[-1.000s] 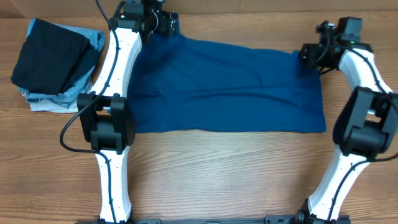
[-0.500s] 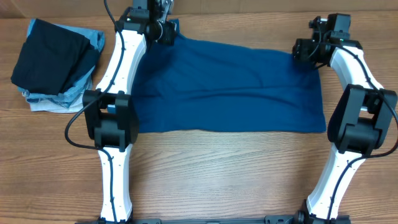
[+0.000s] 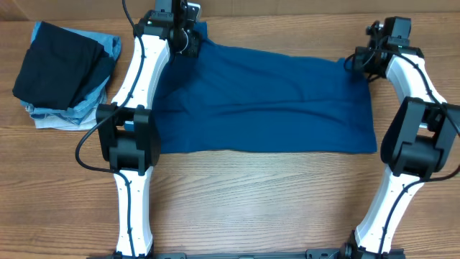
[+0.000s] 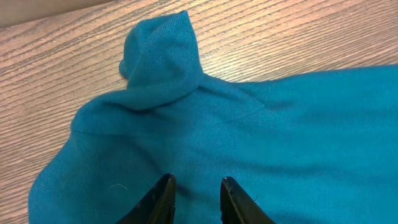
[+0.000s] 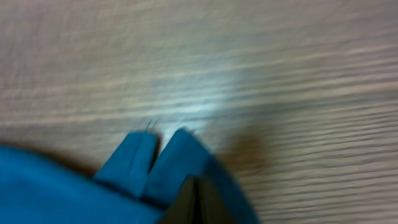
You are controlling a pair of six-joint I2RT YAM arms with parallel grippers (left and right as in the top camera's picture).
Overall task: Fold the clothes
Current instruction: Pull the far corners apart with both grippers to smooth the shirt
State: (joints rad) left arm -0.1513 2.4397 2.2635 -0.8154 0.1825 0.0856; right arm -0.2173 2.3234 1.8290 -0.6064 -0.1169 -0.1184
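A blue cloth (image 3: 266,101) lies spread flat across the wooden table (image 3: 251,194). My left gripper (image 3: 188,39) is at its far left corner. In the left wrist view my left gripper (image 4: 196,183) hovers above the blue cloth (image 4: 280,124), its jaws a narrow gap apart with flat fabric below them, and a bunched corner (image 4: 158,56) sticks up ahead. My right gripper (image 3: 353,61) is at the far right corner. In the blurred right wrist view my right gripper (image 5: 195,182) is shut on the folded corner of the blue cloth (image 5: 74,186).
A pile of folded clothes (image 3: 65,72), dark navy over light blue, sits at the far left of the table. Both white arms (image 3: 129,144) (image 3: 413,144) reach from the near edge along the cloth's left and right sides.
My left gripper has moved to the far corner and its jaws have narrowed above the cloth. The right jaws have shut on the cloth's corner.
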